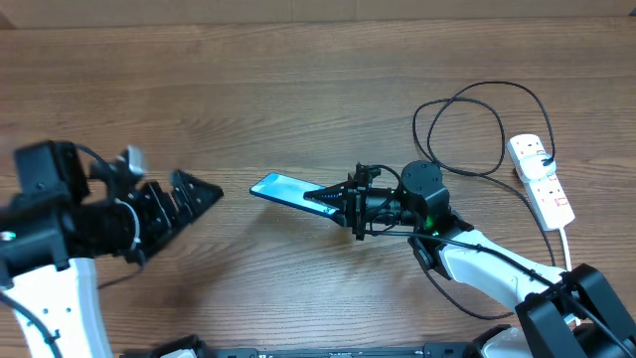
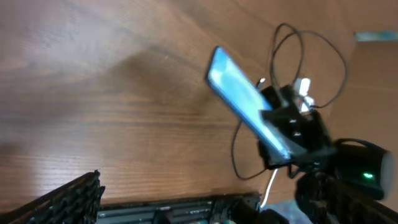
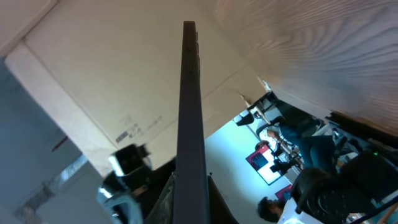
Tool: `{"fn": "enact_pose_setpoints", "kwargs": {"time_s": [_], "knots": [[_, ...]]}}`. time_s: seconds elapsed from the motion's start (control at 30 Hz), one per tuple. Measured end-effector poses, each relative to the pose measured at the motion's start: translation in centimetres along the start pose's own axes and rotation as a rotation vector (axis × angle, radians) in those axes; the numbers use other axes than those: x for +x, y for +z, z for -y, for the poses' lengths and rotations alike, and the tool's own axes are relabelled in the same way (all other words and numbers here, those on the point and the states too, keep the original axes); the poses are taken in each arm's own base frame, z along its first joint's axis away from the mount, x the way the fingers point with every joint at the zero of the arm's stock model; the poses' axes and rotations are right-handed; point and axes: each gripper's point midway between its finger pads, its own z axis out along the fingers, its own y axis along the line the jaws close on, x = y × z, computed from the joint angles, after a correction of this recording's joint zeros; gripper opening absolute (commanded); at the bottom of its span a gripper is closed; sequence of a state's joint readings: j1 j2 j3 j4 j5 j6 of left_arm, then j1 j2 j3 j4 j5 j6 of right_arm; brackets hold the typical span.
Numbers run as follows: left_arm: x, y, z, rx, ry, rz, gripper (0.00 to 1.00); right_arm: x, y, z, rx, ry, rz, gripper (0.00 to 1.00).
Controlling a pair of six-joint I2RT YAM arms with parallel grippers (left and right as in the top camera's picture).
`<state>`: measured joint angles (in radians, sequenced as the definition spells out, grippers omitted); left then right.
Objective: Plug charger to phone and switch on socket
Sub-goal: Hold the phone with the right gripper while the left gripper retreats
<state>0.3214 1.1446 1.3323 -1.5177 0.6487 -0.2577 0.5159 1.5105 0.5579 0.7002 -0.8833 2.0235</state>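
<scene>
Overhead: brown wood-grain table (image 1: 298, 89). One slim black-edged, blue-screened phone (image 1: 280, 188), clamped in right tool (image 1: 328, 198). One looped thin black charger cable (image 1: 415, 124). One white power strip (image 1: 542, 179). Left tool (image 1: 199, 194): open, empty.
Left wrist: phone (image 2: 239, 99) tilted, off table.
Right wrist: phone (image 3: 189, 124) edge-on.

wood-grain table (image 1: 298, 89), beige cardboard panel (image 3: 93, 93)
</scene>
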Motion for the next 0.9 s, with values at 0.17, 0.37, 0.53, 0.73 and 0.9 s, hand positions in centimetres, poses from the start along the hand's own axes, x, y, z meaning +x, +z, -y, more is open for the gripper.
{"fn": "enact_pose_setpoints", "kwargs": {"time_s": [0.17, 0.37, 0.53, 0.73, 0.9], "knots": [[2.3, 1.8, -3.0, -0.009, -0.113, 0.002, 1.00, -0.2, 0.0, 0.3, 0.010, 0.015, 0.007, 0.04], [2.0, 0.6, -3.3, 0.068, -0.288, 0.141, 0.99, -0.2, 0.0, 0.3, 0.011, 0.004, 0.007, 0.04], [1.4, 0.2, -1.0, 0.199, -0.354, 0.137, 1.00, -0.3, 0.0, 0.2, 0.006, -0.039, 0.015, 0.04], [1.6, 0.1, 0.1, 0.267, -0.418, 0.096, 1.00, -0.7, 0.0, 0.0, -0.004, -0.060, 0.036, 0.04], [1.6, 0.0, 0.3, 0.285, -0.477, 0.080, 1.00, -1.7, -0.1, -0.5, -0.031, -0.145, 0.097, 0.04]]}}
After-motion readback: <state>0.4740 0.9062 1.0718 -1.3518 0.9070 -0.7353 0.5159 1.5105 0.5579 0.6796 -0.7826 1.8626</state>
